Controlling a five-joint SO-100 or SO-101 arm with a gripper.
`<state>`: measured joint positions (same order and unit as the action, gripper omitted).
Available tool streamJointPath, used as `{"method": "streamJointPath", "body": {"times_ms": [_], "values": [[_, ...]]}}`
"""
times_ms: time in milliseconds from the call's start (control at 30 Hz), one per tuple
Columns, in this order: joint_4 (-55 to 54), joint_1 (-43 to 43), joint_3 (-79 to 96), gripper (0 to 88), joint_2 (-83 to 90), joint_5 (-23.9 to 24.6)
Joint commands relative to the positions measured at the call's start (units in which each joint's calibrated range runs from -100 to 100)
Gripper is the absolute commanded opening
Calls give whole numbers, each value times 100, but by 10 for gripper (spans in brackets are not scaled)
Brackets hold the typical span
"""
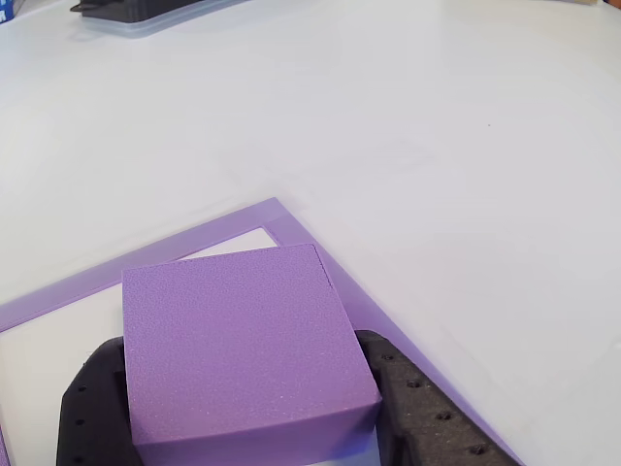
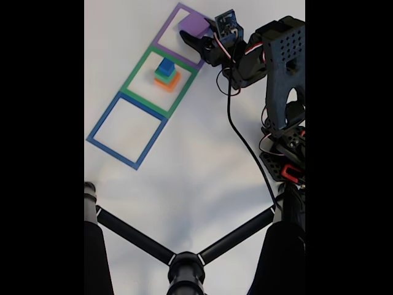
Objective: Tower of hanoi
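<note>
A large purple block (image 1: 243, 349) sits between my black fingers (image 1: 417, 398), over the white inside of the purple square frame (image 1: 291, 228). I cannot tell whether it rests on the table or hangs just above it. In the fixed view the gripper (image 2: 191, 35) is shut on the purple block (image 2: 194, 24) at the top of the purple frame (image 2: 166, 34). Beside it, the green frame (image 2: 136, 72) holds a stack: an orange block (image 2: 169, 84) at the bottom, a green block (image 2: 161, 76) on it, and a blue block (image 2: 166, 66) on top. The blue frame (image 2: 101, 126) has nothing in it.
My arm and its base (image 2: 285, 123) stand at the right of the fixed view, with a black cable (image 2: 245, 147) trailing down. Black stand legs (image 2: 184, 264) cross the bottom. A dark flat object (image 1: 146, 12) lies at the table's far edge.
</note>
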<state>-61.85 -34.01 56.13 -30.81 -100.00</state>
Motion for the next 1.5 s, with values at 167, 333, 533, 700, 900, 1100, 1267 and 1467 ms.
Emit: {"method": "streamJointPath", "body": {"times_ms": [167, 333, 533, 700, 900, 1100, 1267, 1467], "values": [[-51, 43, -47, 108, 173, 0], [693, 149, 162, 94, 990, 0], [2717, 241, -20, 86, 2521, 0], [5372, 302, -920, 81, 3899, 0], [9427, 492, -3518, 78, 4868, 0], [12316, 935, -6163, 78, 4964, 0], [13393, 1590, -6853, 74, 5341, 0], [14008, 2475, -6862, 72, 6022, 221]]}}
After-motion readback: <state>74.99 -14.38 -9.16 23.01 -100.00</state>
